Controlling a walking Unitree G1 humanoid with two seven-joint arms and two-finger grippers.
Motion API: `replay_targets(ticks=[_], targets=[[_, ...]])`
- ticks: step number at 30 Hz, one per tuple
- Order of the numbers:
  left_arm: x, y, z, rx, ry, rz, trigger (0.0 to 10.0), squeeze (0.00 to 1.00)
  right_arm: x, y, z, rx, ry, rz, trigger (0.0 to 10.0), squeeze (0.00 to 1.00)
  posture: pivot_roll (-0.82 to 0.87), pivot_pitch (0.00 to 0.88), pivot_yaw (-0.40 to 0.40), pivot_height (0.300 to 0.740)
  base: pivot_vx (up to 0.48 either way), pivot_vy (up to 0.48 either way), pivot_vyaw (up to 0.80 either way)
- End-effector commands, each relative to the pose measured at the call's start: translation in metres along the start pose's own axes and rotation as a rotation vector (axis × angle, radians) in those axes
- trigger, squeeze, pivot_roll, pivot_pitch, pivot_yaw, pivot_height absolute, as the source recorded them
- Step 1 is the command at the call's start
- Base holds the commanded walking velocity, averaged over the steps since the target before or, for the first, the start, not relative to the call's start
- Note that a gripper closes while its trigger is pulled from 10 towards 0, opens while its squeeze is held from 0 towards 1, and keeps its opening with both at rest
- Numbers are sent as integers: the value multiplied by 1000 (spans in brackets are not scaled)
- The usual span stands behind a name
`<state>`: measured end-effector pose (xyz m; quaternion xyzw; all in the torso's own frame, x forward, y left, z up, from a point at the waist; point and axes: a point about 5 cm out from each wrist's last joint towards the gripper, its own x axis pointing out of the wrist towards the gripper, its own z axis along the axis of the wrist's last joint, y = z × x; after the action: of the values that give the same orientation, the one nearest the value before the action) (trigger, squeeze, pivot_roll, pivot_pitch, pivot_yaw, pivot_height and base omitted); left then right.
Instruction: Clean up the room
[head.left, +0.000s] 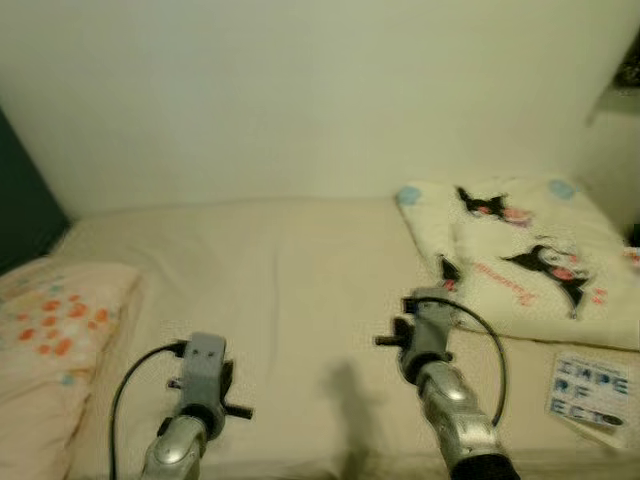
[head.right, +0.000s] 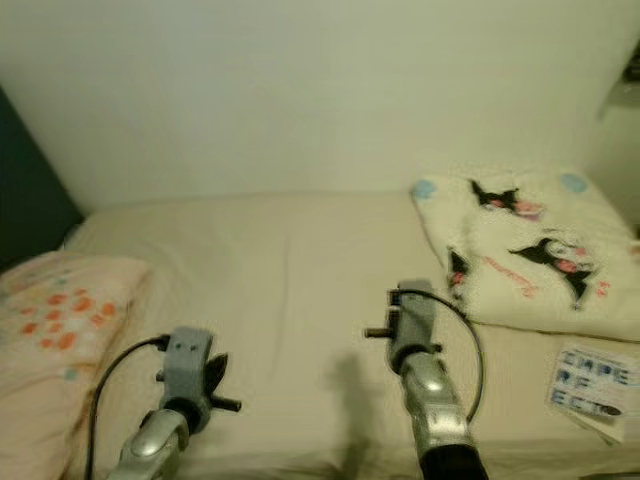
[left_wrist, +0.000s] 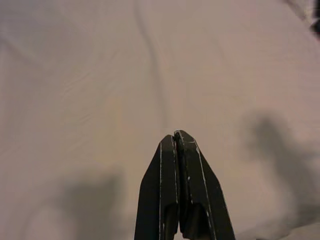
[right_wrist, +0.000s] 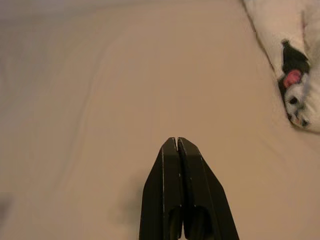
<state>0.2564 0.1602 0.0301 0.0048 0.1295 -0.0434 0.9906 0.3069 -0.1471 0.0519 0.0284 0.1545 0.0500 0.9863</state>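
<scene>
A bed with a plain cream sheet (head.left: 290, 280) lies before me against a pale wall. A folded white blanket (head.left: 530, 255) printed with black cartoon figures rests at the bed's right end. A pillow (head.left: 55, 330) with orange dots lies at the left. My left arm (head.left: 200, 385) and right arm (head.left: 430, 350) both reach over the near part of the sheet. The left gripper (left_wrist: 175, 136) is shut with nothing in it, hovering above bare sheet. The right gripper (right_wrist: 176, 141) is also shut and empty, and the blanket's edge (right_wrist: 295, 75) lies off to its side.
A small white card or packet with blue lettering (head.left: 590, 388) lies on the bed's near right corner. A dark surface (head.left: 20, 200) borders the bed at the far left. A shelf edge (head.left: 625, 95) shows at the upper right.
</scene>
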Motion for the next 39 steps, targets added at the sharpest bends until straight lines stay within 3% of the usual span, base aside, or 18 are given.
replay_targets(ticks=[1, 29, 31, 35, 39], targets=[[-3, 0, -5, 1, 25, 0, 10000, 0, -1, -3, -2, -11, 13, 6, 10000, 0, -58, 86, 18, 740, 0, -480, 0], [-2, -3, -3, 26, 39, -19, 10000, 0, -3, -3, -5, -14, 29, 22, 10000, 0, -58, 88, 28, 740, 0, -480, 647], [-2, -3, -3, 36, 46, -23, 10000, 0, -4, -4, -5, 21, 25, 5, 10000, 0, -58, 88, 28, 740, 0, -474, 0], [-1, -4, -5, 51, 85, -39, 10000, 0, -4, -5, -5, 18, 21, 4, 10000, 0, -60, 87, 29, 740, 0, -146, 0], [-1, -5, -6, 30, 88, -43, 10000, 0, -4, -5, -3, 18, 18, 9, 10000, 0, -60, 87, 29, 740, 0, 480, 0]])
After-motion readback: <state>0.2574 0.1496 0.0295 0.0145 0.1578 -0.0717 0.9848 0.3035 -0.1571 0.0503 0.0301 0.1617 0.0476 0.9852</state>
